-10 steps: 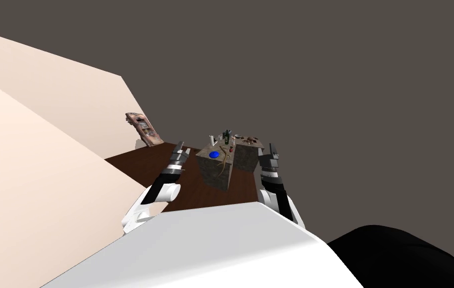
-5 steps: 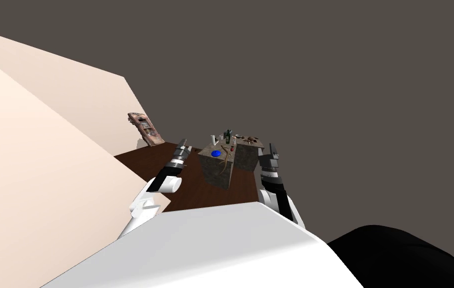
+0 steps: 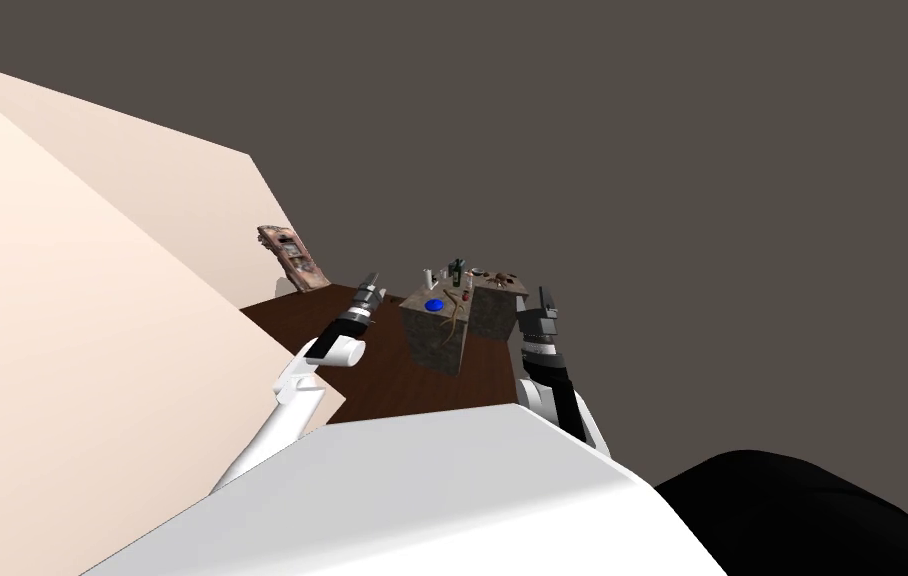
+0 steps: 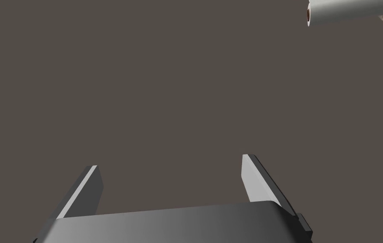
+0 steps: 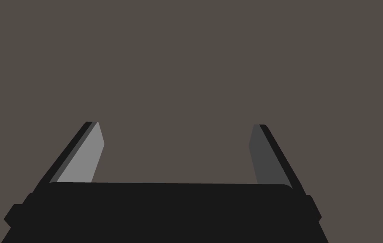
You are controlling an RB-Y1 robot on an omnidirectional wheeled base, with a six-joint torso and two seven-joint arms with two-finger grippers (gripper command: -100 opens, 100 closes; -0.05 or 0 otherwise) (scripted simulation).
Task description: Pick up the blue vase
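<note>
In the head view a small blue vase (image 3: 433,305) sits on top of a grey stone-look table (image 3: 439,343), near its left front corner. My left gripper (image 3: 373,282) is raised to the left of the table, apart from the vase, and its wrist view shows it (image 4: 169,166) open with nothing between the fingers. My right gripper (image 3: 544,296) hangs to the right of the table, and it (image 5: 177,130) is open and empty too.
On the table stand a dark green bottle (image 3: 457,270), a small red thing (image 3: 465,296), brown twig-like pieces (image 3: 451,318) and several small items. A white roll (image 4: 355,10) shows in the left wrist view. A framed thing (image 3: 292,258) leans at the cream wall. The floor (image 3: 382,370) is dark brown.
My left arm has stretched forward and up, its gripper nearer the table's left side. The whole head view has shifted slightly. The right arm has stayed where it was.
</note>
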